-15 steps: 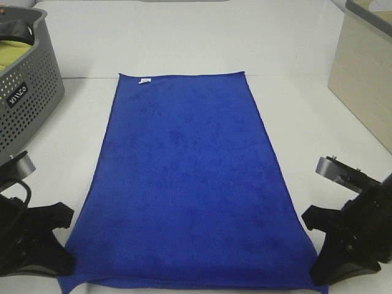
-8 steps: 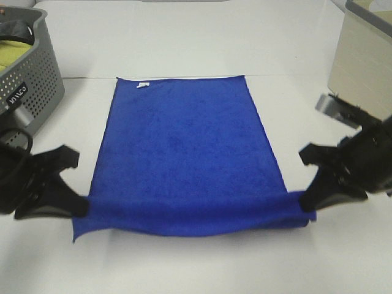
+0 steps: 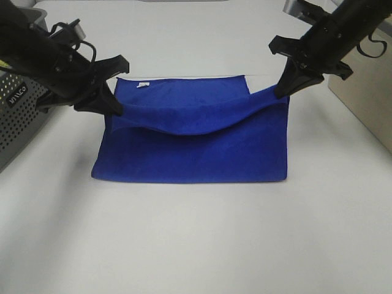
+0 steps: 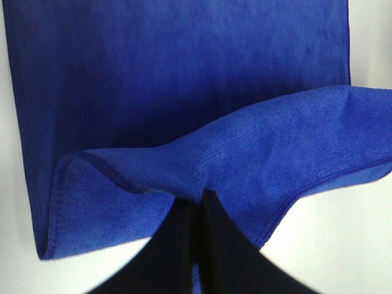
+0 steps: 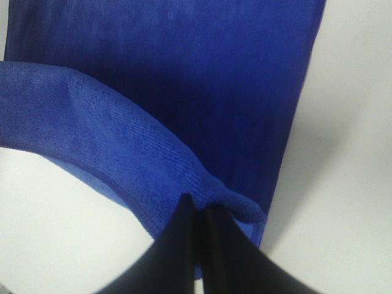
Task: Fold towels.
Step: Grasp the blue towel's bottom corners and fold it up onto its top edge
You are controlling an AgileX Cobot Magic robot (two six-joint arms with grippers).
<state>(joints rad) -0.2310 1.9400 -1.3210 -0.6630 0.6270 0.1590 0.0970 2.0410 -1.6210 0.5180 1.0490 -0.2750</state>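
Note:
A blue towel lies on the white table, its near half lifted and carried over toward the far edge. The lifted edge sags in the middle between my two grippers. My left gripper is shut on the towel's left near corner, seen close in the left wrist view. My right gripper is shut on the right near corner, seen in the right wrist view. Both held corners hang just short of the towel's far edge, where a small white label shows.
A grey perforated basket stands at the far left behind the left arm. A beige box stands at the right edge behind the right arm. The white table spreads out in front of the towel.
Both grippers have lifted the towel's near corners and carried them away from the camera, toward the far edge. The towel has gone from flat to folded over with a sagging held edge.

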